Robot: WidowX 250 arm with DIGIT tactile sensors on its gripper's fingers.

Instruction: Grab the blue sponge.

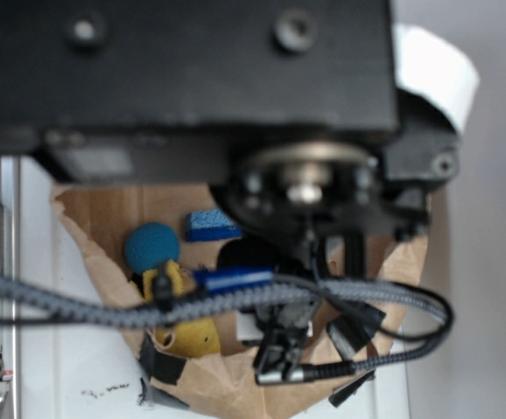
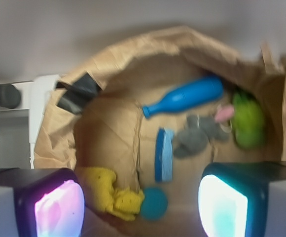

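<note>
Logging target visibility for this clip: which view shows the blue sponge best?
The wrist view: the blue sponge lies unobstructed on the brown paper, though blurred. The exterior view shows the same sponge smaller, beside the robot's body, which blocks much of the scene.

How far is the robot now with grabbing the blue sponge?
Done: the gripper hangs above the paper-lined bin, fingers apart. In hand: nothing. The blue sponge lies on the paper between the blue bottle and the teal ball, beside a grey plush toy, untouched. Left: come down over the sponge, close on it and lift.
</note>
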